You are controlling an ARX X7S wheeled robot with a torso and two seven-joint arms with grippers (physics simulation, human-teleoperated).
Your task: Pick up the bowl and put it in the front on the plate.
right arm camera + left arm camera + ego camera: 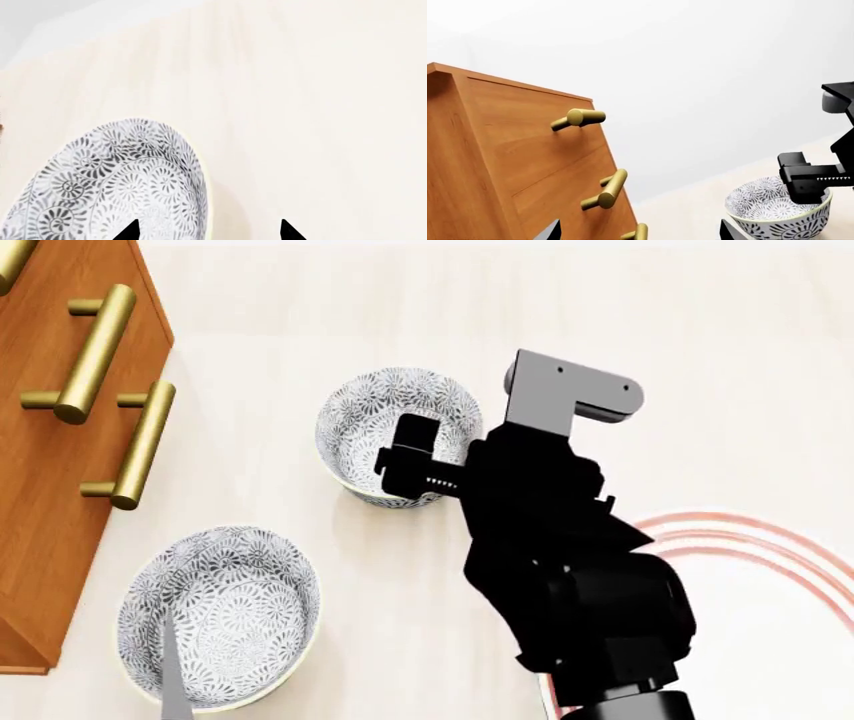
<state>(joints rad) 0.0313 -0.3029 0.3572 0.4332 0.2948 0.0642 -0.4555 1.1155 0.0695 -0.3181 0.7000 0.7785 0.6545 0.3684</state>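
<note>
Two flower-patterned bowls show in the head view. The farther bowl [387, 425] is the one my right gripper [411, 468] hangs over, at its rim. In the right wrist view the right gripper [208, 232] is open: one fingertip sits over the inside of the bowl [113, 185], the other outside it, with the rim between them. The left wrist view shows this bowl [774, 212] with the right gripper's finger [810, 182] in it. Part of the red-ringed plate [754, 540] shows at the right, behind my right arm. My left gripper [640, 234] is open and holds nothing.
A second bowl [220, 615] stands nearer at the left, with a grey left finger [171, 675] over it. A wooden cabinet [47, 490] with brass handles [100, 350] stands along the left edge, and the left wrist view faces its drawers [527, 165].
</note>
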